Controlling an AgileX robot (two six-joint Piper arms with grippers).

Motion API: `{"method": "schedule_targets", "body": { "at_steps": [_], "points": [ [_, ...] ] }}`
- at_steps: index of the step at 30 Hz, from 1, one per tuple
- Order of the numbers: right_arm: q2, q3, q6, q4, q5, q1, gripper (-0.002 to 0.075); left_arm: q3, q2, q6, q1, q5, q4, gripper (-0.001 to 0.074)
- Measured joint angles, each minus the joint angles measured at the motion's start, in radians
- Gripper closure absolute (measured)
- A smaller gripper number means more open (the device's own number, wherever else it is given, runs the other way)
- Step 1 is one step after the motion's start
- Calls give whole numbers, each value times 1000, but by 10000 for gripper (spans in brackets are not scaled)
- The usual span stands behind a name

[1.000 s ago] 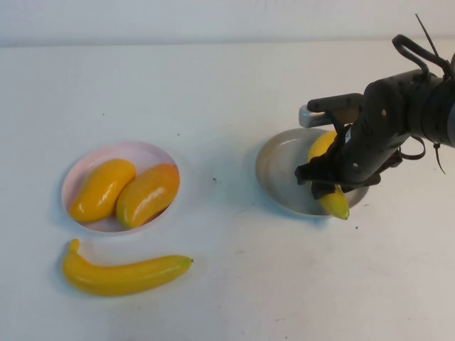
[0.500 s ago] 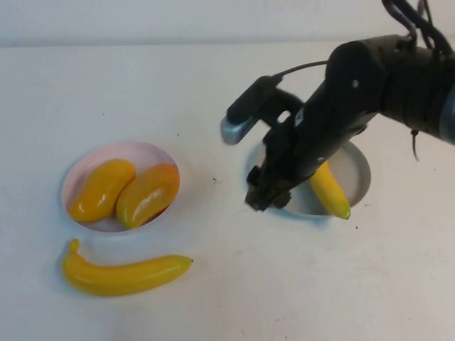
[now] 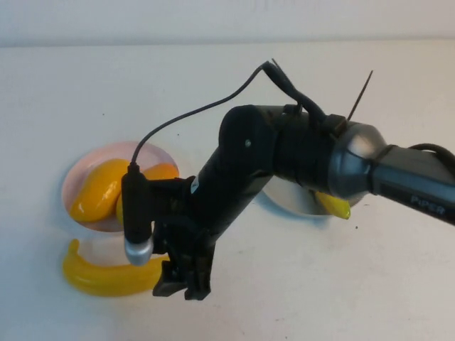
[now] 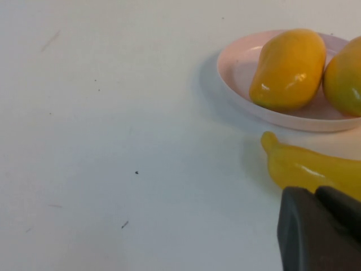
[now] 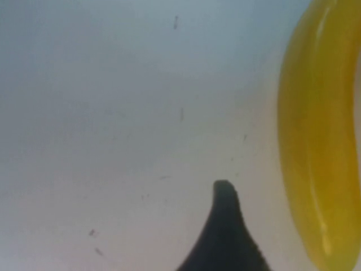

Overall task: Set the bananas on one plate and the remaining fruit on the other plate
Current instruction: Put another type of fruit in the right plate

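One banana [image 3: 99, 277] lies on the table in front of the pale pink plate [image 3: 75, 177], which holds the two mango-like fruits [image 3: 96, 188]. My right arm reaches across to it. My right gripper [image 3: 181, 288] is open and hovers low over the banana's right end, not closed on it. In the right wrist view one dark fingertip [image 5: 225, 195] stands beside that banana [image 5: 316, 141]. The second banana [image 3: 335, 206] lies on the grey-blue plate [image 3: 291, 202], mostly hidden by the arm. My left gripper [image 4: 316, 195] is shut and empty, near the table banana [image 4: 304, 166].
The left wrist view shows the pink plate [image 4: 231, 73] with one fruit [image 4: 287, 70] and part of the second [image 4: 344, 79]. A black cable loops above the right arm [image 3: 298, 153]. Bare white table lies around the plates.
My right arm has left the grey-blue plate, where the banana stays, and swung left and forward to the banana on the table. The fruits have not moved.
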Motion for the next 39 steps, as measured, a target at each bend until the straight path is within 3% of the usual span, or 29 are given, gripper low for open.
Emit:
{"method": "schedule_targets", "body": {
  "at_steps": [16, 22, 30, 33, 39],
  "points": [
    [203, -158, -9, -8, -2, 19, 274, 0, 0, 0, 0, 0, 0, 734],
    [218, -158, -9, -47, 6, 19, 344, 0, 0, 0, 0, 0, 0, 734],
    [223, -158, 12, -70, 8, 19, 382, 0, 0, 0, 0, 0, 0, 734],
    [218, -158, 62, -76, 12, 23, 433, 0, 0, 0, 0, 0, 0, 734],
    [98, -105, 175, -77, -12, 39, 433, 0, 0, 0, 0, 0, 0, 734]
  ]
}}
